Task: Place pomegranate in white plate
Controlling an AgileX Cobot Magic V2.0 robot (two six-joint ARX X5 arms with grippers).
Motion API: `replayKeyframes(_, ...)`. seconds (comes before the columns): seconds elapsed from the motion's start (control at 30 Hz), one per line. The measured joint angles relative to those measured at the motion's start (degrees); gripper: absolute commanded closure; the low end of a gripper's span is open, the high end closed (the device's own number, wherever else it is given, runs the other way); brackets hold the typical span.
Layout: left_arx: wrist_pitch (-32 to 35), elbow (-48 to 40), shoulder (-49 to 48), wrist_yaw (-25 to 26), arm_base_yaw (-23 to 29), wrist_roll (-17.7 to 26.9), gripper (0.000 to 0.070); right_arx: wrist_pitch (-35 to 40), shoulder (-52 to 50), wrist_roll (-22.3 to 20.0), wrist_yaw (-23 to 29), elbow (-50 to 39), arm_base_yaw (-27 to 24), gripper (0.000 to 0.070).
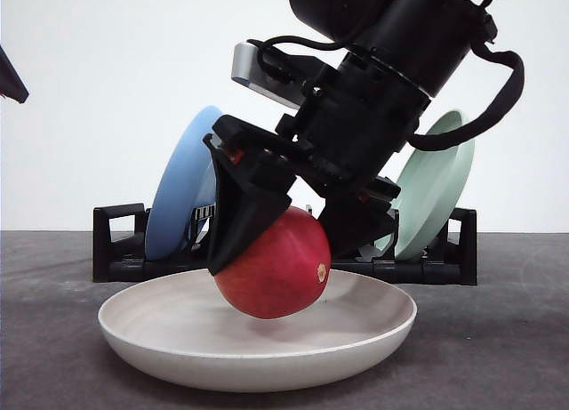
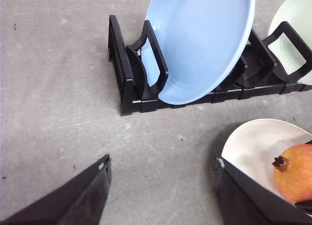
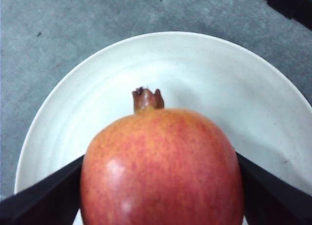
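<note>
The white plate (image 1: 178, 339) lies nearest the camera on the grey table (image 1: 498, 339). Above its centre, the right gripper (image 1: 293, 245) clamps the pomegranate (image 1: 276, 268) between its two black fingers (image 1: 240, 223). The fruit hangs just over the plate's floor; contact between them cannot be confirmed. In the right wrist view the pomegranate (image 3: 161, 171) sits over the plate (image 3: 234, 88), crown pointing away from the wrist. The left gripper (image 2: 161, 195) hovers over the table with its fingers (image 2: 73, 200) spread wide, gripping nothing. Behind the plate, a black rack (image 1: 120, 245) holds a blue plate (image 1: 182, 188) and a green plate (image 1: 436, 188), both on edge.
</note>
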Motion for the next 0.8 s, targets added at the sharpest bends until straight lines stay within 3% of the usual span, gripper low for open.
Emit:
replayKeyframes(0.57,0.0,0.0,0.0,0.0,0.0,0.0,0.0307,-0.7,0.4,0.0,0.0,0.0,0.0,0.0203)
replayKeyframes(0.8,0.1,0.0,0.0,0.0,0.0,0.0,0.0307,-1.5,1.7,0.0,-0.1,0.0,0.1,0.0086)
